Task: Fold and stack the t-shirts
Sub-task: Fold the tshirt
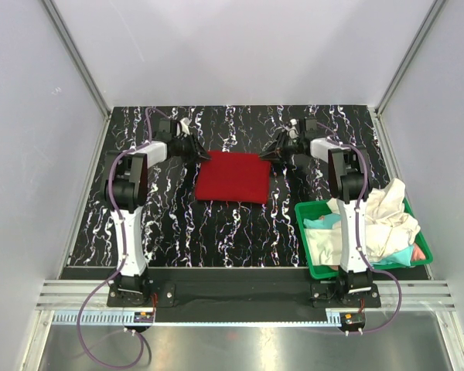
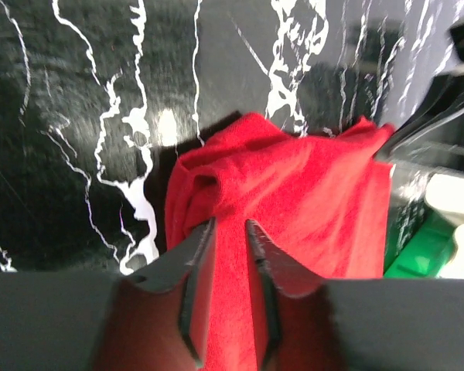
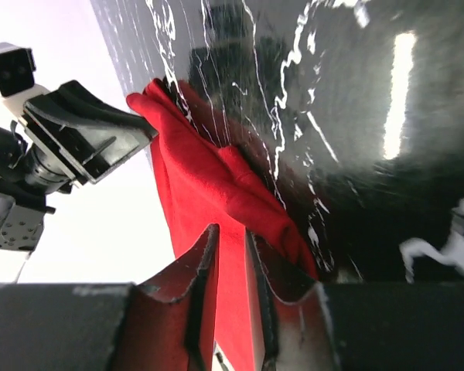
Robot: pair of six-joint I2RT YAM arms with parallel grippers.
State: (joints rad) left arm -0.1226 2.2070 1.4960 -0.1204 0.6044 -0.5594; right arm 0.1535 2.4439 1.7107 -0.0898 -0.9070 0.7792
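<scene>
A deep red t-shirt [image 1: 233,176] lies folded into a rectangle in the middle of the black marbled table. My left gripper [image 1: 197,151] is at its far left corner, my right gripper [image 1: 272,151] at its far right corner. In the left wrist view my left gripper [image 2: 230,224] stands nearly closed with red cloth [image 2: 309,185] pinched between the jaws. In the right wrist view my right gripper [image 3: 230,232] is the same on the red cloth [image 3: 193,170]. Cream-white shirts [image 1: 387,212], a teal one [image 1: 321,222] and a pinkish one [image 1: 419,251] are heaped in the bin.
A green plastic bin [image 1: 317,272] stands at the near right beside the right arm's base, and its corner shows in the left wrist view [image 2: 421,255]. Grey walls close in the table on three sides. The left arm's body shows in the right wrist view [image 3: 85,131].
</scene>
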